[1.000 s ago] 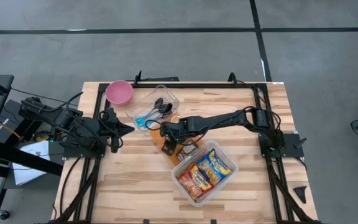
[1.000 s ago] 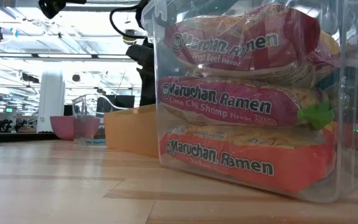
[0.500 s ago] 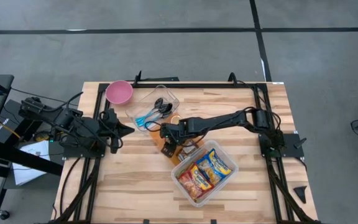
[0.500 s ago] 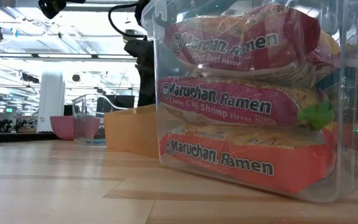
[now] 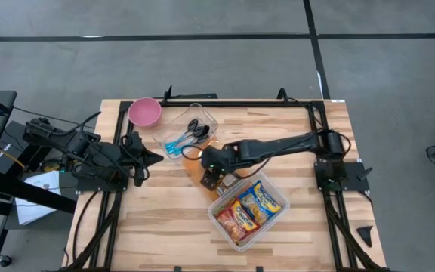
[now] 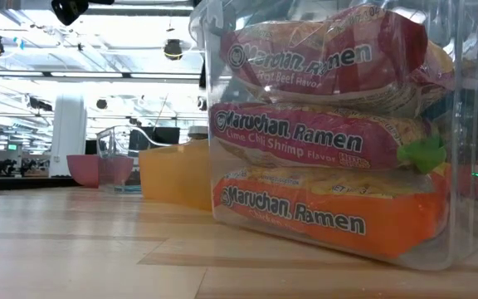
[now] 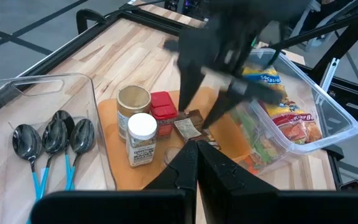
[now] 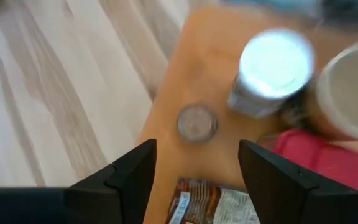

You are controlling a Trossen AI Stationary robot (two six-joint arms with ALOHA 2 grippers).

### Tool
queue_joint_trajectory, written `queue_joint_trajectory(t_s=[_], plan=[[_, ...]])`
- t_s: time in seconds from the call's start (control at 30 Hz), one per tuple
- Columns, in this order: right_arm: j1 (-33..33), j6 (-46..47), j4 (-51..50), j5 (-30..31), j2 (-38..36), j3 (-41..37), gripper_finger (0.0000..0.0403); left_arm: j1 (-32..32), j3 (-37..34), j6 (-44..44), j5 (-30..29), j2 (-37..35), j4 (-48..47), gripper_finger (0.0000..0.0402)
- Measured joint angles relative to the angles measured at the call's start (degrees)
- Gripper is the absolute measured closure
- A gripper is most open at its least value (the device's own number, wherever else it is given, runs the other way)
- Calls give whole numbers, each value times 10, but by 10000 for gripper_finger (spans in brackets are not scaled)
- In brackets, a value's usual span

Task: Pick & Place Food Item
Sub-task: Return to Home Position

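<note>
An orange tray (image 5: 195, 172) lies mid-table and carries a tan can (image 7: 133, 102), a white-lidded jar (image 7: 142, 138), a red item (image 7: 162, 112), a brown packet (image 7: 188, 127) and a small round disc (image 8: 197, 122). My right gripper (image 8: 196, 146) hangs open above the tray (image 7: 197, 115), over the disc and the packet, touching nothing. Beside the tray stands a clear tub (image 5: 274, 185) with ramen packs (image 6: 305, 133) stacked inside. My left gripper (image 5: 155, 157) waits shut at the table's left, its fingers (image 7: 194, 162) pointing toward the tray.
At the back, a clear bin (image 5: 202, 115) holds spoons with blue handles (image 7: 55, 134). A pink bowl (image 5: 145, 112) stands at the far left. Bare wood lies along the near edge and at the right.
My right gripper has risen from the orange tray, still open, and shifted a little toward the table's right edge; it is now mostly hidden behind the tub in the low view. The things on the tray have stayed where they were.
</note>
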Motion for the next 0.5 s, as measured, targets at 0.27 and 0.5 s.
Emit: queue_joint_trajectory(t_s=[0.27, 0.5], plan=[[7, -13, -62, 97, -110, 0, 209, 0, 0, 5, -1, 0, 5, 399], [26, -29, -200, 178, -197, 0, 341, 0, 0, 5, -21, -1, 13, 399]])
